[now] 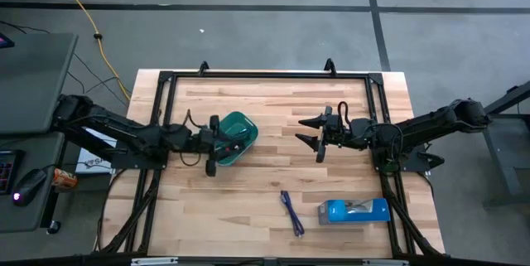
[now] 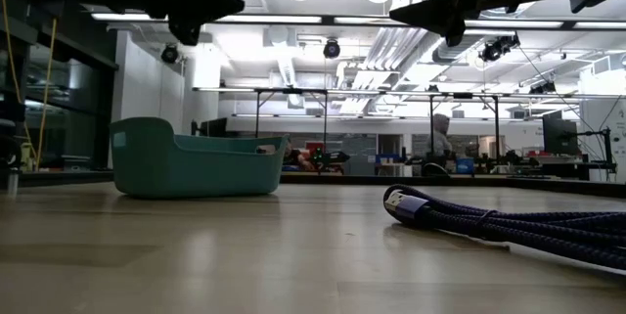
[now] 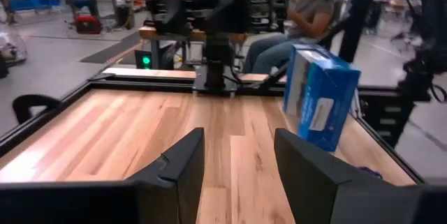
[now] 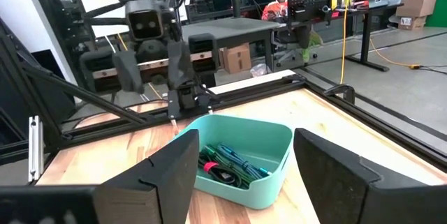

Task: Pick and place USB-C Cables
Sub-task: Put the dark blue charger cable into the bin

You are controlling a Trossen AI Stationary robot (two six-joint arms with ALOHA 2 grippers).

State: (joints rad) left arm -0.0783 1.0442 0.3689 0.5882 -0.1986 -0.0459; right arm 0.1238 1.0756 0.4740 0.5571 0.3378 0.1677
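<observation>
A dark blue-purple cable (image 1: 291, 212) lies flat on the wood near the table's near edge, and it fills the right of the low view (image 2: 489, 221). The teal tray (image 1: 240, 133) stands left of centre. In the right wrist view, green and light blue cables (image 4: 234, 165) lie inside the tray (image 4: 269, 182). My left gripper (image 1: 213, 145) hangs open above the tray's left end, raised off the table (image 3: 237, 168). My right gripper (image 1: 301, 130) is open too, held high to the right of the tray and pointing at it (image 4: 244, 175).
A bright blue box (image 1: 354, 210) lies near the table's near right corner, right of the purple cable. A black frame (image 1: 265, 75) runs around the tabletop. Bare wood lies between the tray and the cable. People sit in the room beyond the table (image 3: 307, 8).
</observation>
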